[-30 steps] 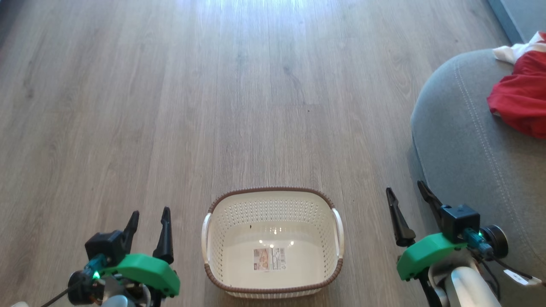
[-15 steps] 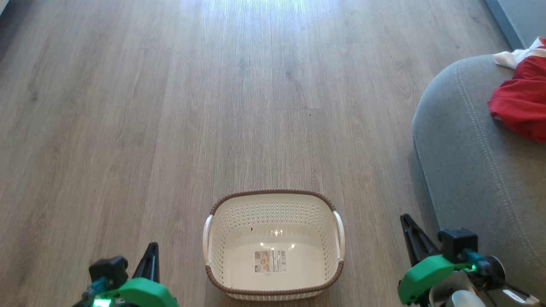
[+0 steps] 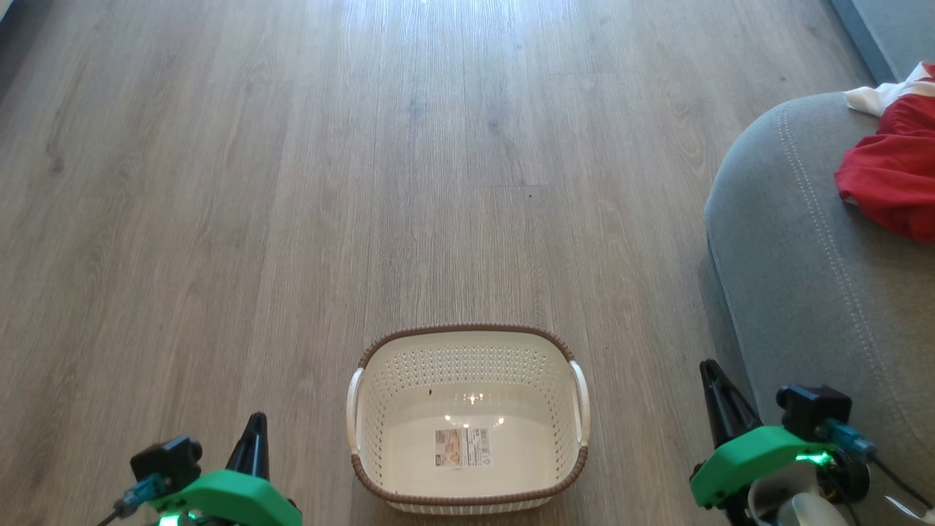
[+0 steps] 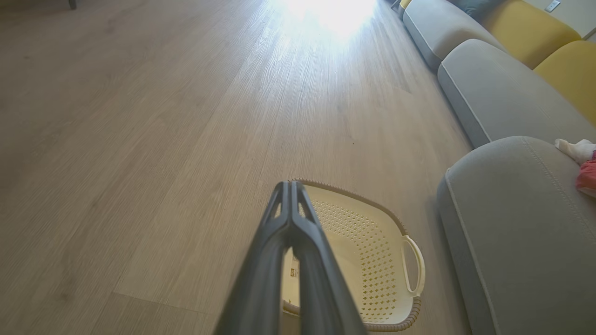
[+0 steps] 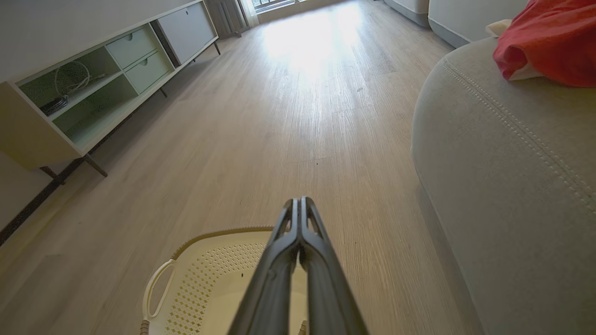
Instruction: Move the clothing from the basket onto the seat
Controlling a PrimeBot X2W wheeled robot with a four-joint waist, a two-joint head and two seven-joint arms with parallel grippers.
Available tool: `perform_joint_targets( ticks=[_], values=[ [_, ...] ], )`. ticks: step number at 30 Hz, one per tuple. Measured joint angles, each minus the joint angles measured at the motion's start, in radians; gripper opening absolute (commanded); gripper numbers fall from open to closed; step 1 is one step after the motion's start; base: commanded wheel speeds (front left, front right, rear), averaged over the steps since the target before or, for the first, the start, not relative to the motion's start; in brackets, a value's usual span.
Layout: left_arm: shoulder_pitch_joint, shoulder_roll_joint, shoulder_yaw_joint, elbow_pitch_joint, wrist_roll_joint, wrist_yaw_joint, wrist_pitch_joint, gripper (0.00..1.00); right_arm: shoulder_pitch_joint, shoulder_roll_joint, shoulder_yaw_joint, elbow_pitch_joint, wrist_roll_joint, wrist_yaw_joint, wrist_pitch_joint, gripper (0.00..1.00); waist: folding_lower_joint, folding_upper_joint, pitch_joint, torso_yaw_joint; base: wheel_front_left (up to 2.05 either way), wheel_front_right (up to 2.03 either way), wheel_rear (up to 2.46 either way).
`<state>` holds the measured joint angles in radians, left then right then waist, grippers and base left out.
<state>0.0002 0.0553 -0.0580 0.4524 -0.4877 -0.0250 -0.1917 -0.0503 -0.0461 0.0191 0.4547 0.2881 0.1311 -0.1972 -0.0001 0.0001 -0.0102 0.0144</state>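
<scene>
**A:** The basket (image 3: 467, 326) sits on the wooden floor (image 3: 292, 183) with nothing in it, its label sticker (image 3: 462, 446) in plain sight. The red clothing (image 3: 895, 186) lies up on the grey seat (image 3: 796, 292).

**B:** And both arms hang low. The left gripper (image 4: 289, 186) has its fingers pressed together on nothing, and the right gripper (image 5: 299, 202) is the same.

**A:** So what can spoil it now?

**B:** That heap lies not far from the seat's rounded edge. Soft fabric can creep down a curve like that, and a nudge would probably send it to the floor.

**A:** The likely culprit?

**B:** The right arm is just beside the cushion's flank. A careless swing brushes the upholstery. The light basket stands between the two arms, so a roll forward could shove it.
</scene>
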Motion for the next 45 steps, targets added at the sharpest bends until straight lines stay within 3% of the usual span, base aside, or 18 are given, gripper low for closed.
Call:
perform_joint_targets(
  ticks=[45],
  values=[
    [-0.020,-0.005,0.060,-0.075,-0.473,-0.043,0.130,0.00,0.000,0.000,-0.064,-0.073,0.557,0.000,0.130,0.00,0.0001,0.0000,0.006,-0.006,0.00,0.00,0.00]
  ],
)
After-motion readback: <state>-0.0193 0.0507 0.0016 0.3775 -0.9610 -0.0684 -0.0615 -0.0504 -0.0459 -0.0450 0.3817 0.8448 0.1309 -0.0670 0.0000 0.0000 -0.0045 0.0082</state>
